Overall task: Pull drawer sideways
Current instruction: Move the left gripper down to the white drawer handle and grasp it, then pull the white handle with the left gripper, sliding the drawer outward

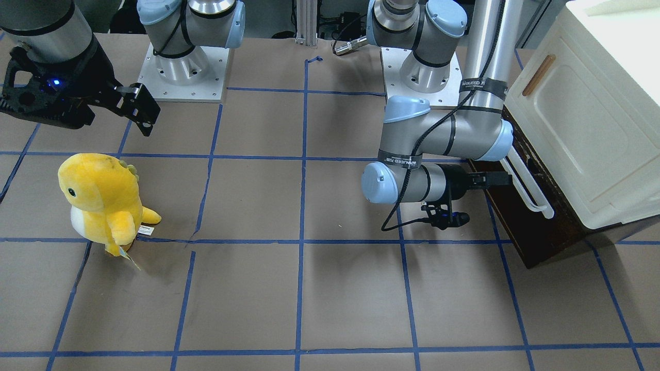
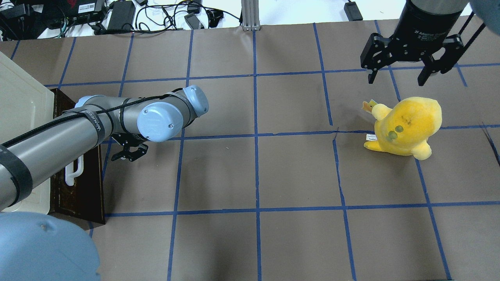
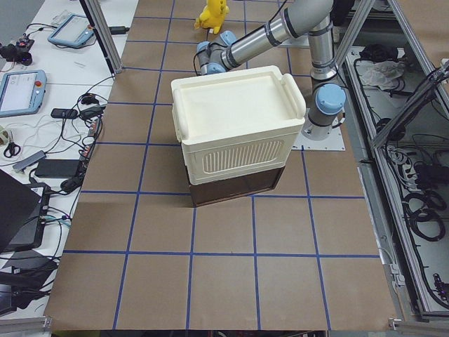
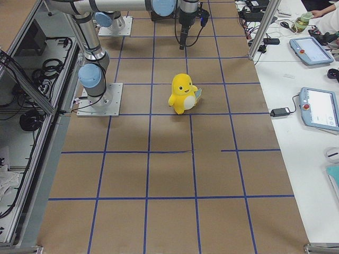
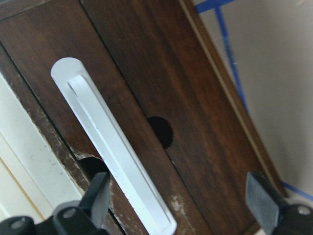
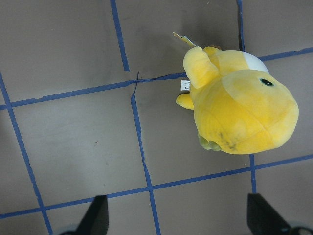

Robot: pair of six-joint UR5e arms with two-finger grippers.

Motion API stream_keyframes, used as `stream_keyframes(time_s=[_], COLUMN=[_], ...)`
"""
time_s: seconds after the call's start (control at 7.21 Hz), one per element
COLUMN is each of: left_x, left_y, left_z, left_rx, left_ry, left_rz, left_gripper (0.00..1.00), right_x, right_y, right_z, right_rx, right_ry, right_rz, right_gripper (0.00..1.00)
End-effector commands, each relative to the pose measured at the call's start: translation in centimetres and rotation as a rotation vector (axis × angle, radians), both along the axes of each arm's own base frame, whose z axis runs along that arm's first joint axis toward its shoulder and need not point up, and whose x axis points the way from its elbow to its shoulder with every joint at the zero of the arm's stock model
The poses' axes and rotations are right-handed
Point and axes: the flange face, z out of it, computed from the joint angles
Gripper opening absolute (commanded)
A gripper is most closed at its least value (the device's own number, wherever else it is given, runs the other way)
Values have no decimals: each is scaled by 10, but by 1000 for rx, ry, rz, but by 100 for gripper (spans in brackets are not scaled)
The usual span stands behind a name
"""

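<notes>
Brown tabletop (image 2: 297, 171), blue tape grid (image 2: 256, 168); white bench (image 2: 297, 11) alongside, cluttered with cables (image 2: 154, 17).

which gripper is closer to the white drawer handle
Left. The left gripper is open right at the handle, a finger on each side of it. The right gripper hangs open across the table, near the yellow plush toy.
</notes>
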Motion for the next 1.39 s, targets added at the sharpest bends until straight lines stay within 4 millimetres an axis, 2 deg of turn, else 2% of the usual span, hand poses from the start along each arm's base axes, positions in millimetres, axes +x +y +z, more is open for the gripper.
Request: stream_keyframes(time_s=[0.0,0.14,0.28,0.42,0.55,0.97,1.25], left_x=[26,29,29,31,32,32,31], left_y=[-1,-2,-2,1,1,0,-1], left_z=[0,1,0,1,0,1,0], left_rx=[23,20,23,41,37,31,30], left_ry=[-39,-42,-43,-74,-97,-98,-98], left_rz=[28,31,30,13,2,3,2], left_gripper=[100,94,77,52,41,27,26], right_x=[0,-1,0,0,0,0,-1], right_y=[0,0,0,0,0,0,0], right_z=[0,0,0,0,0,0,0], right_rx=[0,0,0,1,0,0,1], right_ry=[0,0,0,0,0,0,0], right_rz=[0,-1,0,0,0,0,-1], right_gripper=[100,100,100,100,100,100,100])
